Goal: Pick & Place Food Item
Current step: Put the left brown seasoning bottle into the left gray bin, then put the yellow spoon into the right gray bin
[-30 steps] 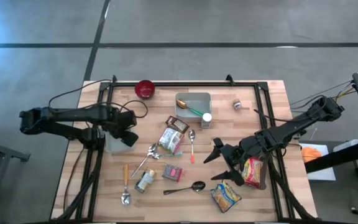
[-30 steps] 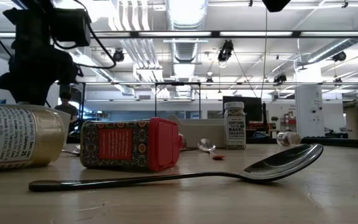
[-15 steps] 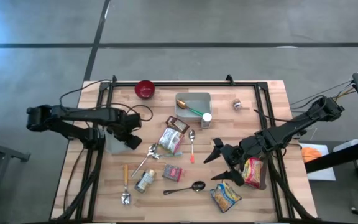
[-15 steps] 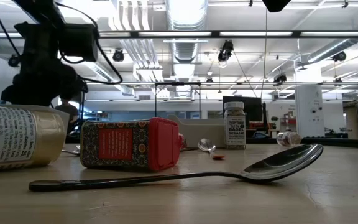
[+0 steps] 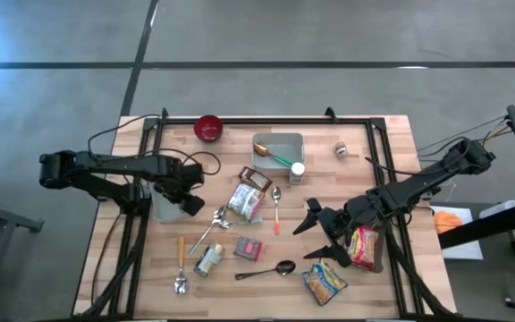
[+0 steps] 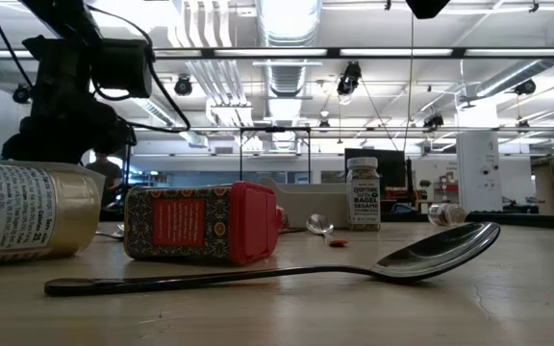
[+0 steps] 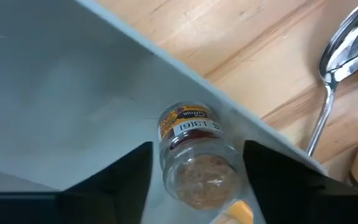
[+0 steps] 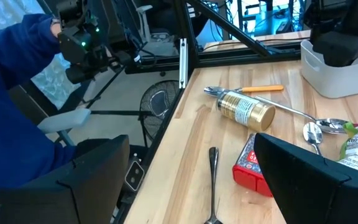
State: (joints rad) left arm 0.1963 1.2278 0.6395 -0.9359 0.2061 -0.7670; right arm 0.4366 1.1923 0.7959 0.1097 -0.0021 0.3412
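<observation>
A small glass spice jar (image 7: 194, 155) with a yellow label lies inside the pale grey bin (image 5: 162, 211) at the table's left, close against the bin's wall (image 7: 185, 81). My left gripper (image 7: 197, 147) points down into the bin and stands open. One finger is on each side of the jar, with a narrow gap showing on both sides. In the high view the left gripper (image 5: 186, 197) covers the bin's right part and hides the jar. My right gripper (image 5: 316, 237) hangs open above the table's right front, holding nothing.
On the table are a red bowl (image 5: 208, 128), a grey tray (image 5: 278, 148) with a green spoon, a white-capped jar (image 5: 298, 172), food packets (image 5: 249, 201), a red box (image 5: 248, 249), a can (image 5: 208, 259), several spoons and snack bags (image 5: 325, 282). A person's blue sleeve (image 8: 11, 93) shows beyond the table.
My left gripper has sunk into the grey bin and shifted a little toward the table's right, then kept still. My right arm has not moved.
</observation>
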